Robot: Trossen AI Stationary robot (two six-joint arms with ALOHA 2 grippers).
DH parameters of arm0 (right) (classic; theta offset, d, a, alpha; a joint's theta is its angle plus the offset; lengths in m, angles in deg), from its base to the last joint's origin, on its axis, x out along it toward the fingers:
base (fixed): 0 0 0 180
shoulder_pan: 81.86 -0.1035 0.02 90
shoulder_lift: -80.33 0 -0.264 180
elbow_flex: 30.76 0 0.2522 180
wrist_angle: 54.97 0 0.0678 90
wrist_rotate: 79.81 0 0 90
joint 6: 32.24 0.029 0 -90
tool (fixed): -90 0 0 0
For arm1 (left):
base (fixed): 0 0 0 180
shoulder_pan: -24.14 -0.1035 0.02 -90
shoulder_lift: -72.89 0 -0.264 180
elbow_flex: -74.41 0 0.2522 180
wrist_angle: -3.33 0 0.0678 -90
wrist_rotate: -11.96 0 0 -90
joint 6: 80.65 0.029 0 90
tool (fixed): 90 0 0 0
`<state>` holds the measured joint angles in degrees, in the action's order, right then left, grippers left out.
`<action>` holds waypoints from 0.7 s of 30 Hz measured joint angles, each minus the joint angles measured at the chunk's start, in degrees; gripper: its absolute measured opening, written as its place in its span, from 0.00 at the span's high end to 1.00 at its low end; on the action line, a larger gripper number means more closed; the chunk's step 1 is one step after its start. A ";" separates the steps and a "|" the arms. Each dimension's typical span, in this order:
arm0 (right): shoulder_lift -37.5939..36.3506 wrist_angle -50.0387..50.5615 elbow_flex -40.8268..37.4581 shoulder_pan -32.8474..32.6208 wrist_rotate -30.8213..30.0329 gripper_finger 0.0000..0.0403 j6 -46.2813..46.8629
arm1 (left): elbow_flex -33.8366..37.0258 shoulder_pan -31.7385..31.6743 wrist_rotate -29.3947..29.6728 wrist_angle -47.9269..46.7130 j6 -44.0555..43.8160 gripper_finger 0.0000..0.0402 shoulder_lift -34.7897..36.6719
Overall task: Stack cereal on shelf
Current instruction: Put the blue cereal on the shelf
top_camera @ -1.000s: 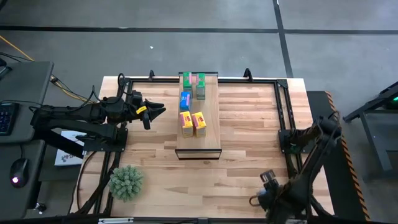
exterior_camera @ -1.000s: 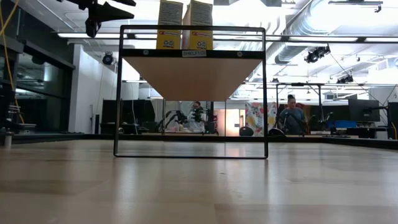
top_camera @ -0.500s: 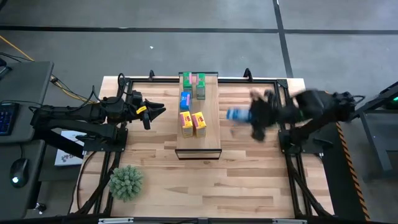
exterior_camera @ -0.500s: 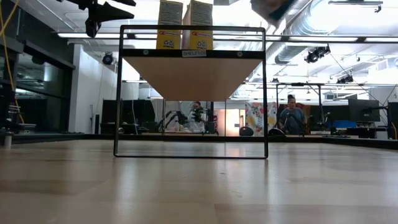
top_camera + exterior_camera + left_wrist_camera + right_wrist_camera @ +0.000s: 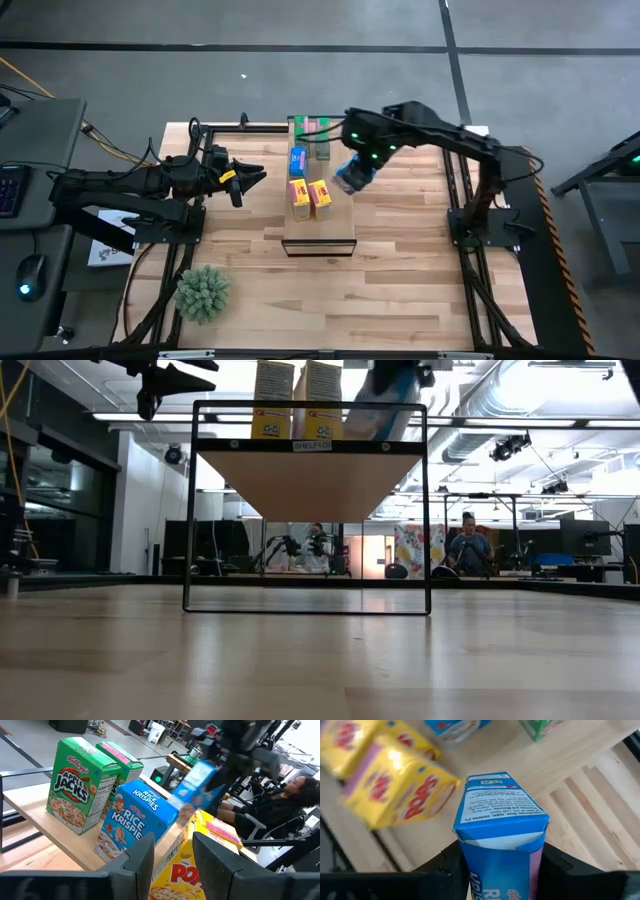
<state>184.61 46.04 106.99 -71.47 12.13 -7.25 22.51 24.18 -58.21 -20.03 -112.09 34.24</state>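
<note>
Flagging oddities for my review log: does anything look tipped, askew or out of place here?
Nothing stands out. Five cereal boxes stand upright on the shelf; the right gripper holds the sixth, a blue box, tilted above the shelf's edge, mid-carry.

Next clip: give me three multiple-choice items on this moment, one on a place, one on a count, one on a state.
1. Where is the plant ball?
A. on the shelf
B. on the tabletop at the near left
C. in a gripper

2. How many cereal boxes stand on the shelf?
A. two
B. five
C. eight

3. What does the right gripper hold?
A. nothing
B. a yellow box
C. a blue box

Answers: 1 B, it sits by the left arm's base. 2 B, two green, one blue, two yellow stand there. 3 C, its fingers clamp the blue box over the shelf's right edge.
</note>
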 joint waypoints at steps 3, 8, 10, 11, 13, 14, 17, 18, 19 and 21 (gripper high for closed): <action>3.06 -0.06 1.35 0.98 -0.28 0.62 -0.55 | 0.00 0.00 0.03 0.00 -0.48 0.68 -0.02; 5.62 -0.86 1.52 1.78 -0.22 0.62 0.54 | 0.00 0.00 0.09 0.01 -0.89 0.68 0.00; 6.27 -1.01 1.52 1.99 -0.40 0.62 0.54 | 0.00 0.00 0.10 -0.02 -0.89 0.68 -0.02; 6.42 -1.23 1.52 2.01 -0.53 0.62 0.74 | 0.00 -0.02 0.10 0.00 -0.88 0.68 -0.02; 6.52 -2.00 1.52 2.01 -0.96 0.62 2.37 | 0.00 -0.01 0.11 -0.02 -0.89 0.68 -0.01; 6.57 -2.69 1.56 2.01 -1.35 0.62 3.62 | 0.00 0.00 0.11 -0.02 -0.88 0.68 -0.02; 6.80 -3.48 1.57 1.99 -2.41 0.62 4.53 | 0.00 -0.01 0.11 0.00 -0.26 0.68 -0.01; 6.79 -3.79 1.57 1.99 -3.03 0.62 4.50 | 0.00 0.00 0.11 0.00 0.05 0.68 0.00; 6.76 -4.25 1.57 1.99 -3.47 0.62 4.57 | 0.00 0.00 0.11 -0.02 0.07 0.68 -0.02; 6.76 -4.83 1.57 2.01 -3.97 0.62 5.05 | 0.00 -0.02 0.12 0.00 0.11 0.68 -0.01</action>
<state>191.37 41.21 108.56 -69.46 8.16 -2.19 22.51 24.16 -58.09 -20.03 -111.98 34.23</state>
